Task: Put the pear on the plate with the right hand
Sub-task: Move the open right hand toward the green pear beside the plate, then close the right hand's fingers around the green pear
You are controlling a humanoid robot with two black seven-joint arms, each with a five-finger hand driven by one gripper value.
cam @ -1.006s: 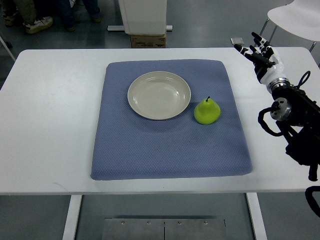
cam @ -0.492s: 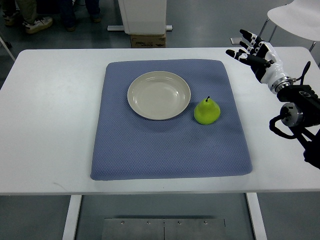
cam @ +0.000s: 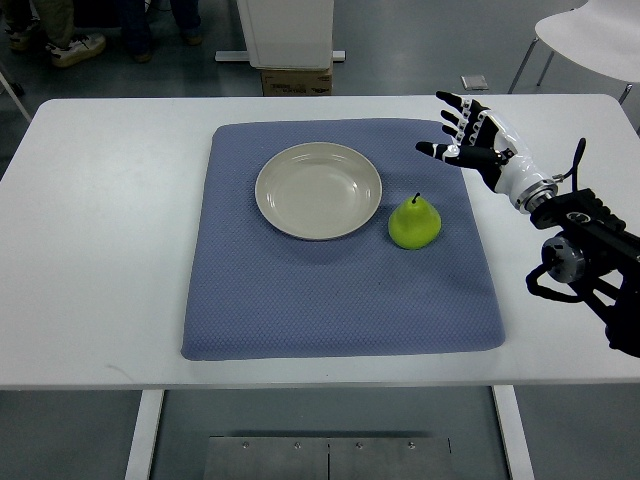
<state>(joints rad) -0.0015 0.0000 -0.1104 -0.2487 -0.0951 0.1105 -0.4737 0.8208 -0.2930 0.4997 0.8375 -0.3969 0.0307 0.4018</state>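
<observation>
A green pear [cam: 414,222] stands upright on a blue mat [cam: 340,290], just right of an empty cream plate [cam: 318,190]. My right hand [cam: 462,135] comes in from the right edge. Its fingers are spread and hold nothing. It hovers above the mat's far right corner, up and to the right of the pear, apart from it. The left arm is out of view.
The mat lies on a white table [cam: 100,250]. A white chair [cam: 595,35] stands beyond the far right corner. A cardboard box [cam: 296,80] and a white stand sit behind the table. People's feet [cam: 75,45] show at the top left.
My right hand has moved left and toward the pear, from over the table right of the mat to over the mat's far right corner. The pear and plate have not moved.
</observation>
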